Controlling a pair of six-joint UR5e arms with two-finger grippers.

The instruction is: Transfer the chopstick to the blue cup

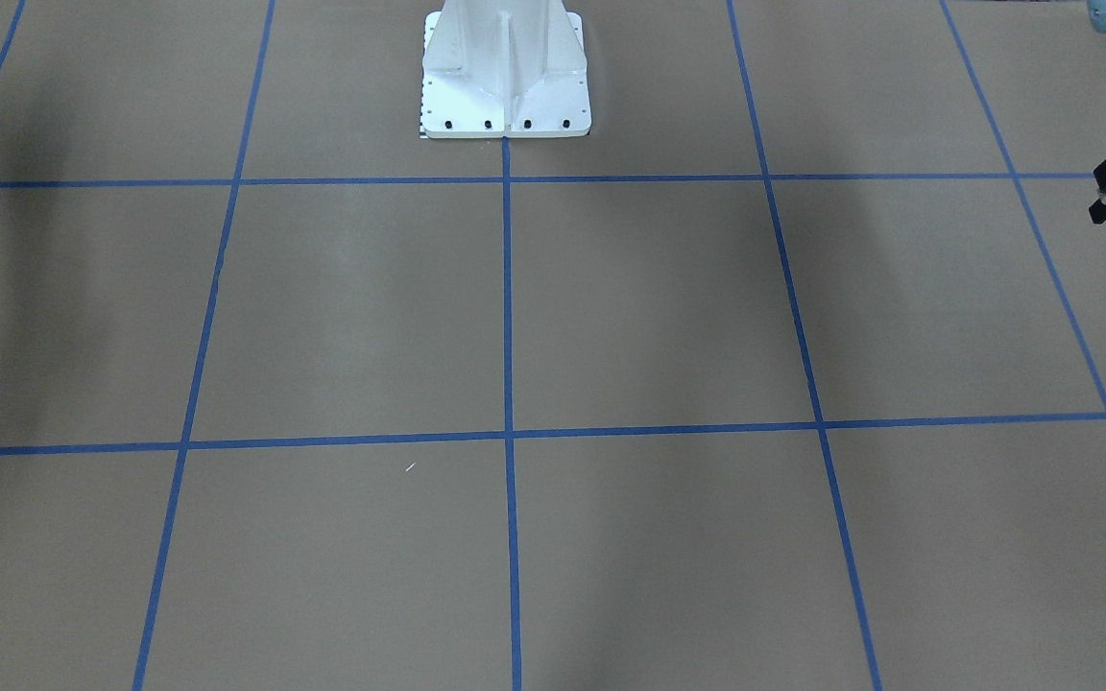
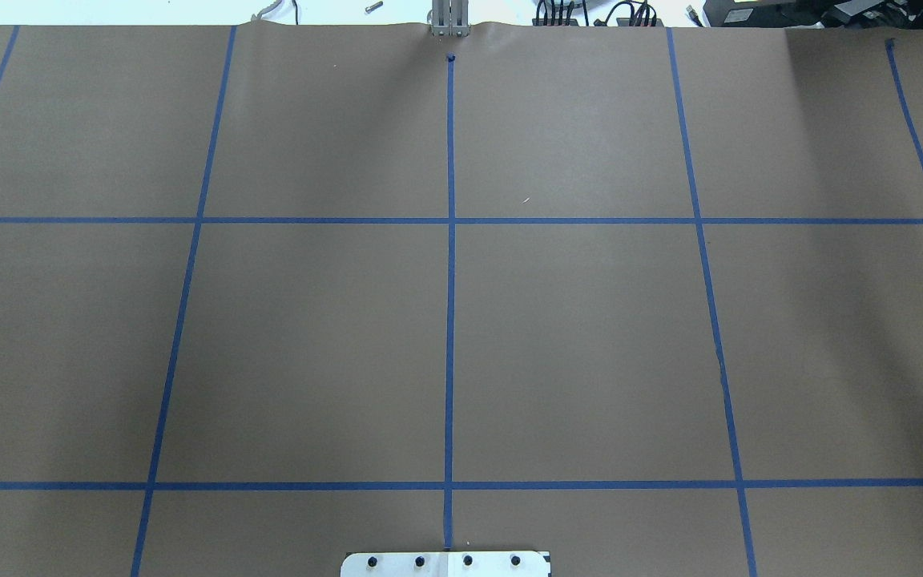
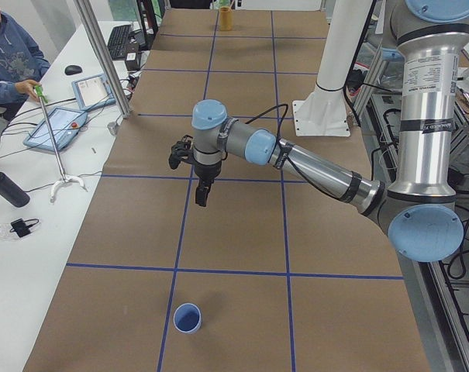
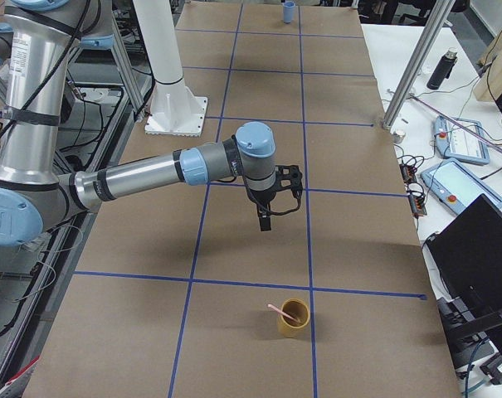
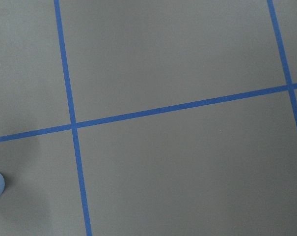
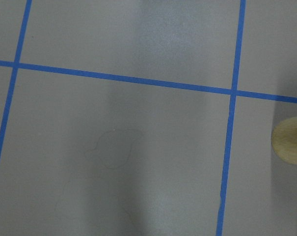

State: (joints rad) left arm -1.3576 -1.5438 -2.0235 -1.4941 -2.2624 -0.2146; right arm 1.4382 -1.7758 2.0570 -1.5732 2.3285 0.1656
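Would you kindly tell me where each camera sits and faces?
Front-facing: across the table, facing the robot; white base, left end effector at edge.
Overhead: behind robot, looking forward and down; only the base.
Exterior left: table's left end; left arm near, blue cup.
Exterior right: table's right end; right arm near, chopstick in tan cup.
Left wrist: down at table; blue cup's edge.
Right wrist: down; tan cup's edge.
Side views share both cups.

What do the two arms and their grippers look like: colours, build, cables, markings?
Both the left arm and right arm are silver-grey tubes with rounded joints capped in light blue and black bands at the seams. The left arm's upright link carries a printed strip, too small to read. A thin black cable loops at each wrist. The left gripper and right gripper are small, narrow and black.
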